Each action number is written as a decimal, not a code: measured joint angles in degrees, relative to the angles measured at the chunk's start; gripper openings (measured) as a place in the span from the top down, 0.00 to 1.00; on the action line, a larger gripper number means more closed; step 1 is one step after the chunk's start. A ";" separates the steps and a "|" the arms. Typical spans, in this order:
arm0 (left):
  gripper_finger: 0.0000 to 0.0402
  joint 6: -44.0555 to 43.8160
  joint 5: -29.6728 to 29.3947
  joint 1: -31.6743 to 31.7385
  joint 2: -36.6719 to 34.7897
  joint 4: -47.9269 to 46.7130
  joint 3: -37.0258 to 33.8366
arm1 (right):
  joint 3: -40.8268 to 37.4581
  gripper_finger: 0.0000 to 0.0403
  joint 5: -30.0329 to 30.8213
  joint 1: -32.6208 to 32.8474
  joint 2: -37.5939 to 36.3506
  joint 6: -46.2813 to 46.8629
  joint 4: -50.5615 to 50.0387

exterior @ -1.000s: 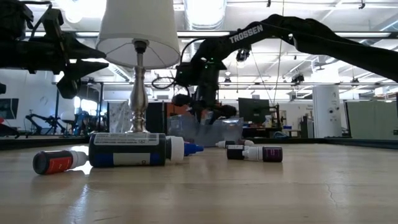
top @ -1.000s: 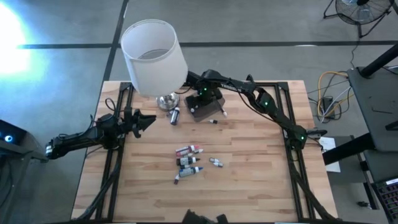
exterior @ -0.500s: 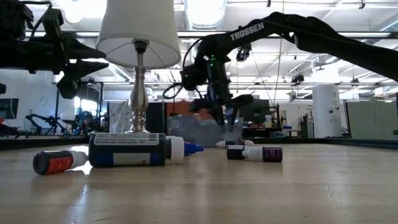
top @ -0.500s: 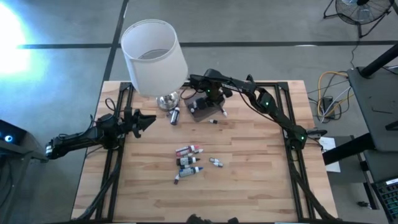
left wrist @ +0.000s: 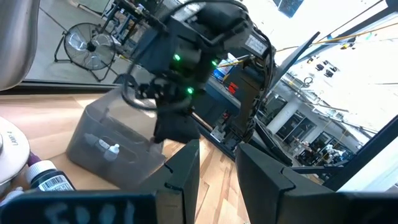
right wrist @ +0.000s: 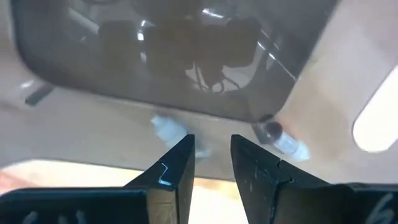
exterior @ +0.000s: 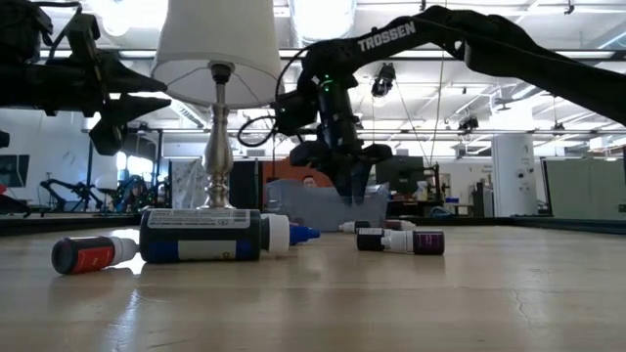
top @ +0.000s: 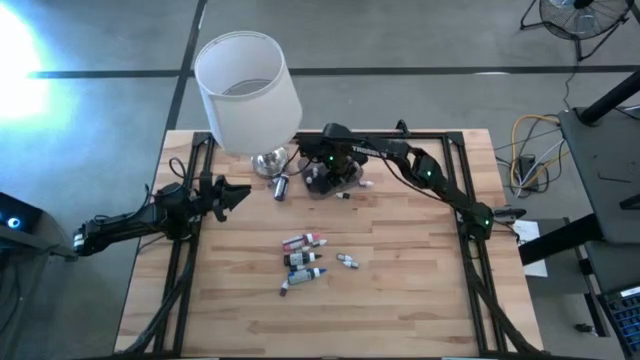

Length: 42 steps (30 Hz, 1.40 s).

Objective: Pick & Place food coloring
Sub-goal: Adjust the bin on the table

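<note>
Several tiny food coloring bottles lie in a loose cluster at the middle of the table; in the low view a dark one and a red one lie on their sides. Another bottle lies by the lamp base. My right gripper hangs above the translucent grey box at the far middle, pointing straight down, open, with nothing between its fingers. Two small bottles lie by the box's wall. My left gripper waits open at the table's left.
A lamp with a white shade and a chrome base stands at the far left, close beside the grey box. Dark frame rails run along the table's left and right sides. Bare wood lies toward the near edge.
My right gripper has swung a little toward the table's near edge, over the grey box, and has tipped and rolled until it points straight down. Its finger gap looks the same. The bottles and the box have stayed where they were.
</note>
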 joint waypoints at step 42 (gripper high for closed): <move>0.79 0.01 -0.01 -0.02 -0.02 0.02 0.00 | -10.19 0.84 31.80 6.91 -13.87 6.72 28.03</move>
